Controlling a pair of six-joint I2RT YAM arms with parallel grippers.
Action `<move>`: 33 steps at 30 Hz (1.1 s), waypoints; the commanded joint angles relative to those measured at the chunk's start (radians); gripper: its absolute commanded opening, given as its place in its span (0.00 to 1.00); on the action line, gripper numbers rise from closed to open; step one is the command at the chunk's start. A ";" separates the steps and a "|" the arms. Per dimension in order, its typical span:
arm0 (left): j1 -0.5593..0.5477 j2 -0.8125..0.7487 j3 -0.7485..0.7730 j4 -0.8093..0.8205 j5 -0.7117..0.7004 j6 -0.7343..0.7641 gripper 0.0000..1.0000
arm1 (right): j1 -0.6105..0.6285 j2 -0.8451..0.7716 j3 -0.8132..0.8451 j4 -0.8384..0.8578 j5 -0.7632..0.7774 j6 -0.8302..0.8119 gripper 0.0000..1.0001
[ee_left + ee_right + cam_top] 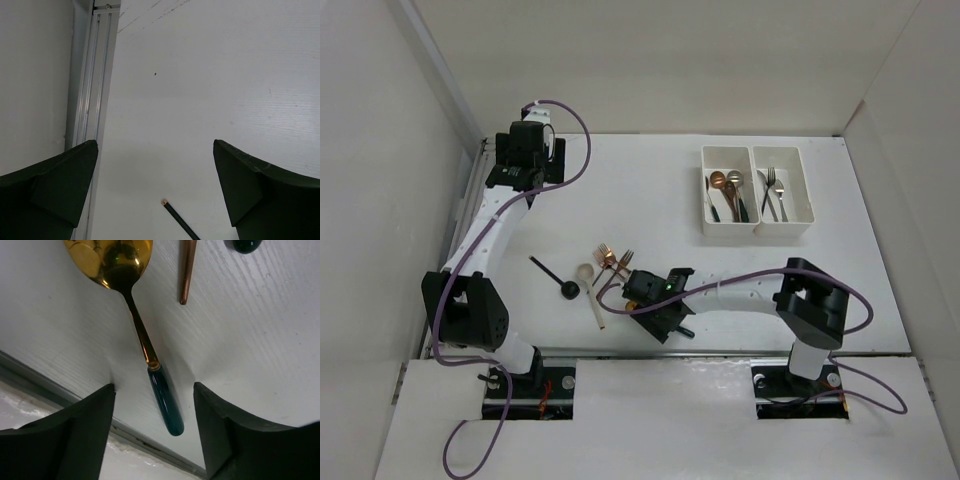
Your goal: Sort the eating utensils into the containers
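Bins (752, 190): 2, joined, at 1 o'clock on the table (650, 190).
In the 9 o'clock bin: 3 spoon bowls countable, two copper spoons (717, 181) and a silver spoon (734, 178); dark handles beneath, number unclear.
In the 3 o'clock bin: 2 silver forks (772, 183).
Loose at 7 o'clock: 3 spoons, namely black spoon (565, 288), cream spoon (587, 272), gold spoon (112, 257); copper forks (607, 255), at least 2.
Arms (485, 235): 2.

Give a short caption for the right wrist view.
Right fingers, open, straddle the dark handle of a gold spoon on the table.
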 commanded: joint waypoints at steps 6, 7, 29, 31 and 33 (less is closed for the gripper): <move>0.002 -0.052 -0.020 0.030 0.023 -0.019 1.00 | -0.003 0.109 -0.024 0.088 -0.016 0.065 0.49; 0.002 -0.052 -0.020 0.030 0.023 -0.019 1.00 | -0.003 0.109 -0.024 0.088 -0.006 0.065 0.44; 0.012 -0.052 -0.020 0.021 0.009 -0.069 1.00 | -0.197 -0.121 0.453 -0.009 0.191 -0.120 0.00; 0.023 -0.052 -0.020 0.021 0.051 -0.099 1.00 | -0.338 -0.112 0.490 0.006 0.241 -0.120 0.00; 0.032 -0.052 -0.031 0.021 0.066 -0.166 1.00 | -0.442 -0.072 0.551 0.019 0.278 -0.085 0.00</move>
